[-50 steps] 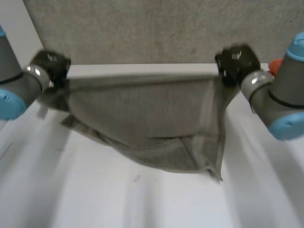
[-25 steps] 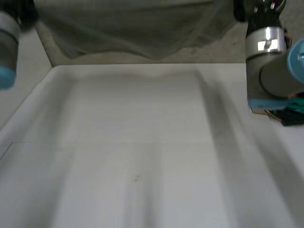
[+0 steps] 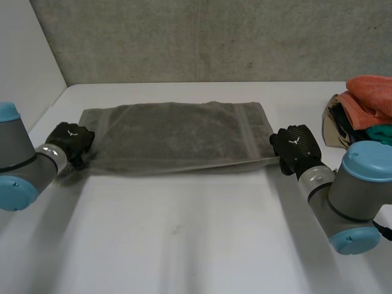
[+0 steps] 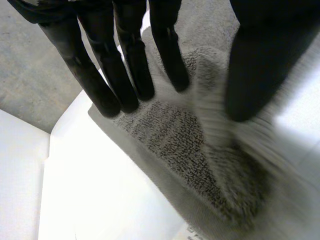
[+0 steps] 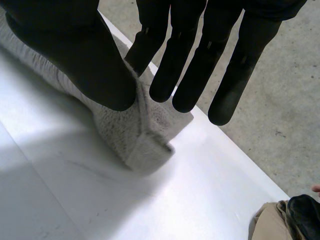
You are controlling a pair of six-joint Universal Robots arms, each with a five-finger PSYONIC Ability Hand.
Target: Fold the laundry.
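across the white worktop (image 3: 184,245) the grey towel (image 3: 171,138) lies flat and seems doubled over. its long edges run side to side between the two arms, well apart from the heap of unfolded laundry (image 3: 361,107) at the worktop's right edge. the left hand (image 3: 70,142) is at the towel's near left corner and the right hand (image 3: 295,147) at its near right corner, both low at the surface. in the right wrist view the straight fingers (image 5: 182,75) pinch the corner against the thumb, the cloth standing up between them. in the left wrist view the fingers (image 4: 125,75) lie along the nap with the thumb set opposite, and the corner seems pinched the same way. the first fold looks done, with release or a second fold likely next. the risk is in letting go: if one hand opens or drags away before the other, the upper layer could slide off the lower and skew the edges. a fingertip snagged in the loops would lift the corner and undo the fold.
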